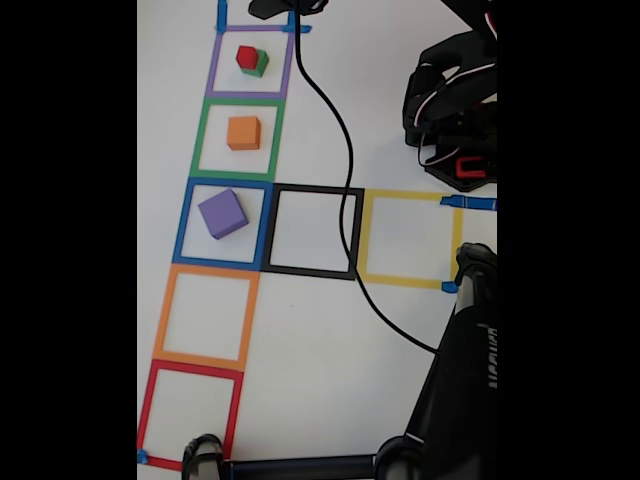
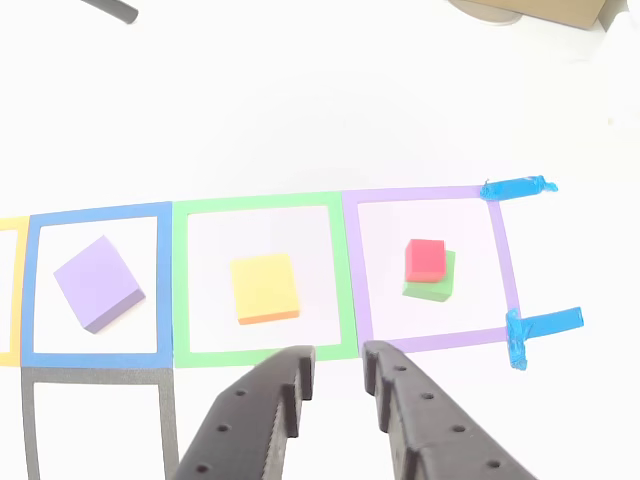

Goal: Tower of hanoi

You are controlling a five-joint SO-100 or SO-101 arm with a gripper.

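Right up close, the gripper (image 2: 338,362) hangs slightly parted and empty over the tape edge, just short of the red cube (image 2: 425,258) sitting atop the green cube (image 2: 433,283) in the purple square (image 2: 497,240), with the orange cube (image 2: 265,287) and purple cube (image 2: 97,283) in the neighbouring squares.

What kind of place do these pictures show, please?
Probably a hobby or lab tabletop for robot practice: a white table marked with coloured tape squares, small cubes set inside them, and the arm's open pincer over it.

fixed view: high, looking down | other view: low, close behind pincer (image 2: 338,362) | shared: taped squares (image 1: 247,62)
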